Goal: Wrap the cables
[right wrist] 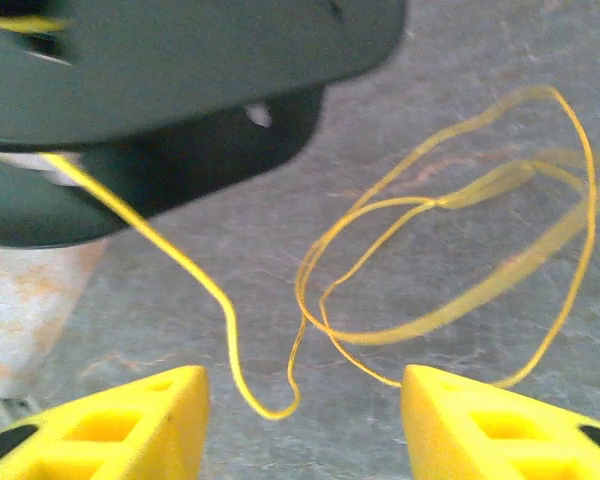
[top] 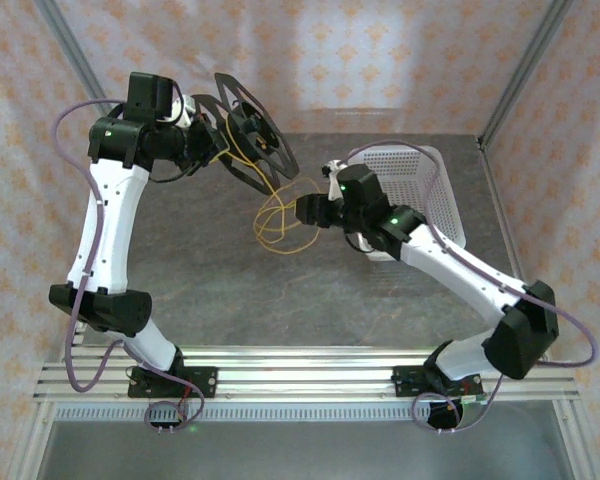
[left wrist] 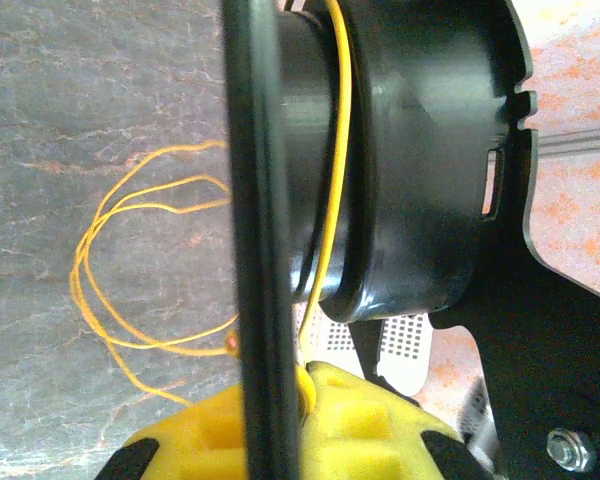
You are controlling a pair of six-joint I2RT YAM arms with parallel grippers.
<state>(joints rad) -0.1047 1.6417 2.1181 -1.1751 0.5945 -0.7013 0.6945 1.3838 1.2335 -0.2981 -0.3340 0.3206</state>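
A black spool [top: 252,128] is held tilted above the far left of the table, with my left gripper [top: 206,128] shut on it. In the left wrist view the yellow fingers [left wrist: 380,425] clamp the thin black flange [left wrist: 258,250], and one turn of the yellow cable [left wrist: 338,150] runs over the hub. From the spool the cable hangs in loose loops [top: 278,222] down to the table. My right gripper [top: 302,210] is open beside those loops. In the right wrist view a bend of cable [right wrist: 270,408] hangs between the spread fingertips [right wrist: 150,415], touching neither one.
A white perforated basket [top: 432,170] stands at the right, behind my right arm. The grey tabletop [top: 230,270] lies under the loops. Patterned curtain walls and metal frame posts [top: 520,70] close in the back and sides.
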